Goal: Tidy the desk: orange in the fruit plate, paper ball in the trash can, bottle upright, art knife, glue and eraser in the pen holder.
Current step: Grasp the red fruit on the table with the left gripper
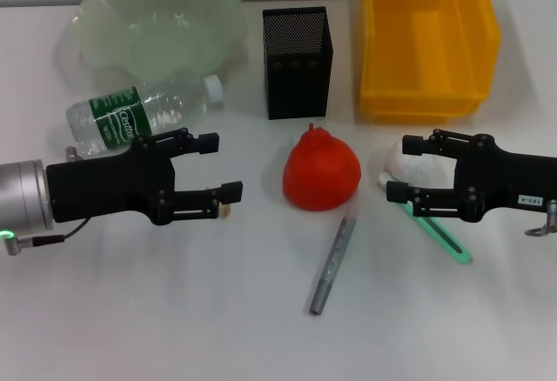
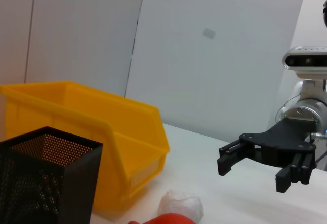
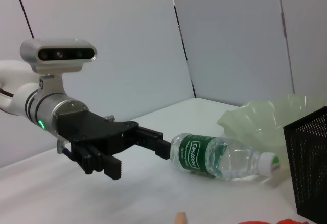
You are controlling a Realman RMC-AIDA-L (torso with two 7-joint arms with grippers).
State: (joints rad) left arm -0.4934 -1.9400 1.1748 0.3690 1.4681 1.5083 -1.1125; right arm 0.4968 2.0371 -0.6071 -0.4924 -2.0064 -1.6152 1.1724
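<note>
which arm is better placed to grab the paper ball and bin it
Right. The open right gripper is right beside the paper ball, with the trash can just behind. The left gripper sits across the orange.

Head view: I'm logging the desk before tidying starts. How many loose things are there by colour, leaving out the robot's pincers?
Green: 3, fruit plate, bottle, green tool
Black: 1, pen holder
Yellow: 1, trash can
Red-orange: 1, orange
White: 1, paper ball
Grey: 1, pen-like stick
Tan: 1, eraser
Total: 9
</note>
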